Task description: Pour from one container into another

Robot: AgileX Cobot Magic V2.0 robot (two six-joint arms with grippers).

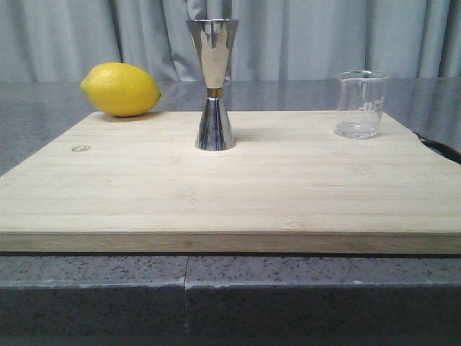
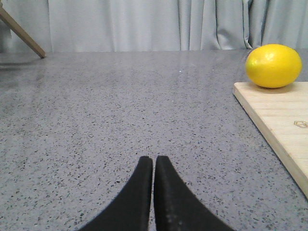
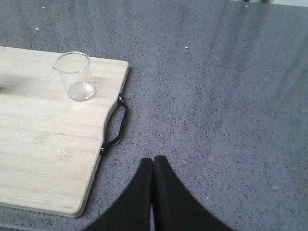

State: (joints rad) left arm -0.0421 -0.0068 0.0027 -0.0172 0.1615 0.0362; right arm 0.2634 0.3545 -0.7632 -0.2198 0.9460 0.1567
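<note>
From the front we see a steel jigger (image 1: 214, 86) upright mid-board; our right wrist view adds the beaker (image 3: 76, 76) near the board's handle (image 3: 115, 127) edge. Both our left fingers (image 2: 154, 166) and right fingers (image 3: 153, 166) are closed, empty, over bare counter (image 3: 216, 96).

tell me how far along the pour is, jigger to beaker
Done: cannot tell. The jigger stands upright mid-board, the glass beaker upright apart from it, looking empty or nearly so. That fits before a pour or after a very small one. In hand: nothing; left gripper and right gripper rest off the cutting board, jaws shut. What is left stays unsettled.
</note>
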